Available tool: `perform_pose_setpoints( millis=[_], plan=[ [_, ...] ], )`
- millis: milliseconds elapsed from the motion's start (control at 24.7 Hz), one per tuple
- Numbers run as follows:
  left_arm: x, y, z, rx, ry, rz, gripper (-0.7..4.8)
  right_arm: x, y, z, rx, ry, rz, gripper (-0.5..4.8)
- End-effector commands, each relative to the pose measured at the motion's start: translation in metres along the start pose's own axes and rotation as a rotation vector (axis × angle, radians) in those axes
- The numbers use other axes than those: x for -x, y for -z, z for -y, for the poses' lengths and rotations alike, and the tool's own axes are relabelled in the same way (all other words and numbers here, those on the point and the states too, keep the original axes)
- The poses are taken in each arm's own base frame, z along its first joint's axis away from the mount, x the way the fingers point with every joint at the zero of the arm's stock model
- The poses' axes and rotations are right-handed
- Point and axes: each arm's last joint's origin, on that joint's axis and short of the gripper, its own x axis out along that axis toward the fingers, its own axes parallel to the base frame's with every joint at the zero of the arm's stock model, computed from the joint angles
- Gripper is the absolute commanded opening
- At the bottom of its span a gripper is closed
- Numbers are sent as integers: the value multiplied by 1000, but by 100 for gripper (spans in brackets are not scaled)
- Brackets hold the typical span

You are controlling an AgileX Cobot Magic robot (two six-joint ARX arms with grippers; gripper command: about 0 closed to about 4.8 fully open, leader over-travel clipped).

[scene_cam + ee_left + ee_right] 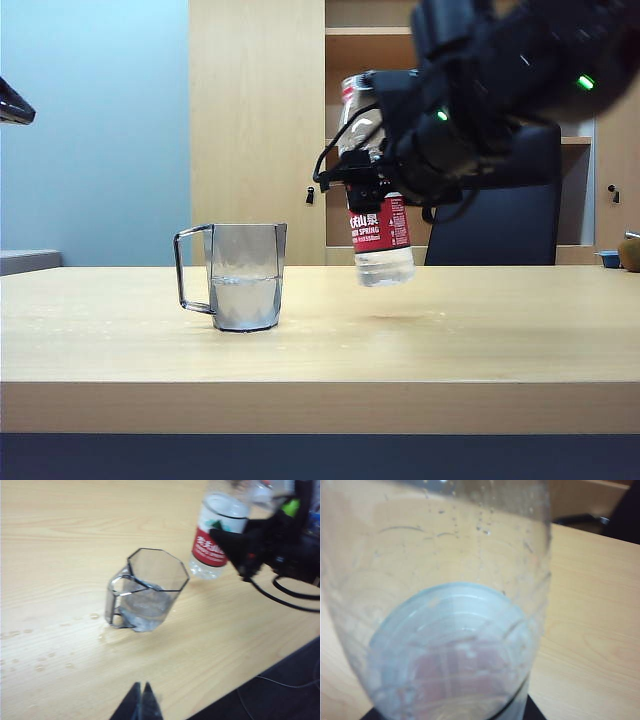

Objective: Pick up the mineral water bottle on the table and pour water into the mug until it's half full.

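The mug (pixel 245 275) stands on the table (pixel 480 330), left of centre, with its handle to the left and water (pixel 245 298) up to about half its height. To its right the mineral water bottle (pixel 379 232) hangs nearly upright, its base clear of the table top and a little water (pixel 386 266) left in the bottom. My right gripper (pixel 368 185) is shut on the bottle above the red label. In the right wrist view the bottle (pixel 450 645) fills the picture. My left gripper (pixel 141 700) hovers shut over the near table edge, apart from the mug (pixel 147 590).
Water drops (pixel 94 615) lie on the table beside the mug. A wooden cabinet with shelves (pixel 260 120) and a dark chair (pixel 500 225) stand behind the table. Small objects (pixel 628 253) sit at the far right edge. The left arm (pixel 14 103) pokes in at the upper left.
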Motion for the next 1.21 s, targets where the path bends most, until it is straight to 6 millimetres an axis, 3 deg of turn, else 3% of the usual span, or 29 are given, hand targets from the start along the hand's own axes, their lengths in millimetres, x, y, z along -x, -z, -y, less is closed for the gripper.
perform_pose_setpoints(
  millis=[40,121,243,324,405,526,728,850,1012,1052,1092,1133,1173,1214],
  plan=[
    [0,-2,-1,-38,-28,13,-2,4,6,2,-78,-29,131,256],
    [0,-1,-1,-37,-50,13,-2,6,19,1,-85,-45,153,265],
    [0,0,-3,36,-108,18,-2,6,33,0,-89,-69,175,404],
    [0,0,-6,101,-185,29,-2,6,39,0,-85,-69,163,407],
    [1,-1,-8,105,-268,45,-2,7,40,0,-84,-69,159,479],
    [2,-6,-10,94,-347,98,-2,10,42,1,-83,-59,155,479],
    [28,-16,5,31,-425,296,-2,40,42,9,-80,-31,144,479],
    [46,-2,14,-9,-502,405,-2,75,47,19,-85,-35,150,479],
    [49,27,15,-22,-497,442,-2,116,50,22,-119,-76,187,479],
    [47,33,14,-21,-497,438,-2,122,50,22,-124,-85,192,405],
    [45,43,11,-19,-499,433,-2,135,49,19,-131,-120,216,240],
    [43,47,10,-18,-500,429,-2,141,47,16,-135,-140,231,183],
    [41,56,7,-15,-501,419,-2,153,42,11,-145,-183,267,88],
    [39,59,6,-15,-501,417,-2,158,40,8,-150,-203,284,56]
  ],
)
